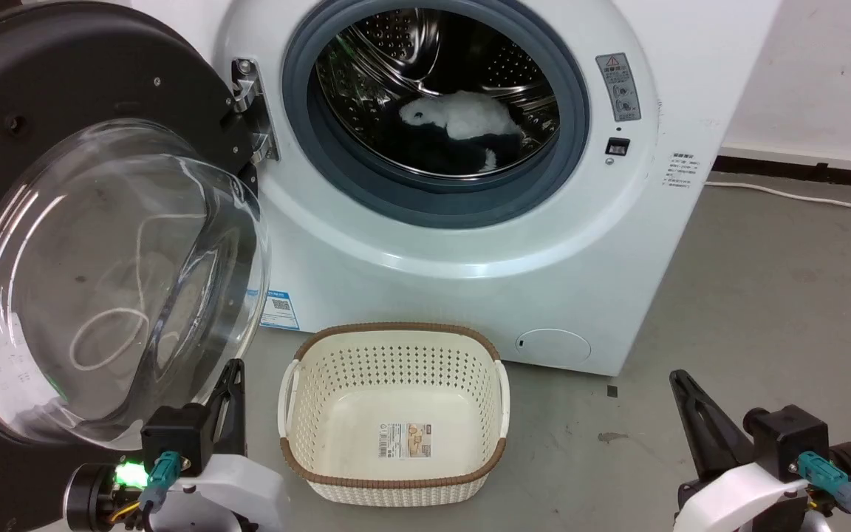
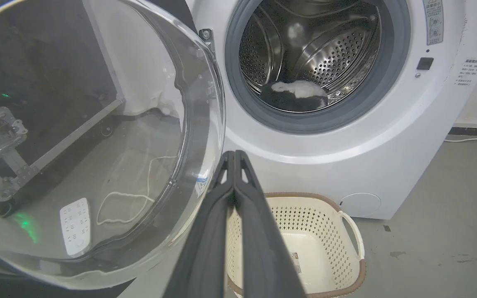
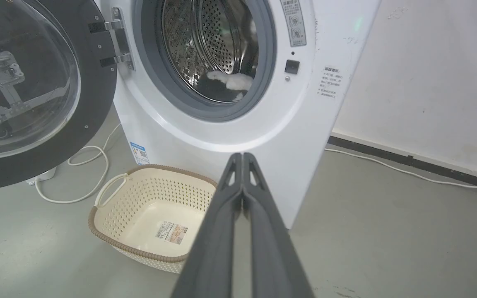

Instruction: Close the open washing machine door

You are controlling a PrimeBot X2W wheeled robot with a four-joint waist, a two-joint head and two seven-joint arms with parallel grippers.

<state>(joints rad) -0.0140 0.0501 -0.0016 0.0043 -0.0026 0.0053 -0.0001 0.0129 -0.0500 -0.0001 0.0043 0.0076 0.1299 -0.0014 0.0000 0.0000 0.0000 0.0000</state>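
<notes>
washing machine door point(image 1: 63, 74): glossy black plastic rim, smooth clear glass bowl, bright metal hinge point(image 1: 252, 111). washing machine point(image 1: 470, 244): glossy white shell, matt grey rubber gasket point(image 1: 294, 103), polished perforated steel drum point(image 1: 381, 52). basket point(image 1: 396, 366): cream perforated plastic, brown woven-look trim. floor point(image 1: 765, 295): matt grey, scuffed.

Grey floor point(image 1: 765, 295) bears washing machine point(image 1: 470, 244), basket point(image 1: 396, 491), cable point(image 1: 787, 193).
</notes>
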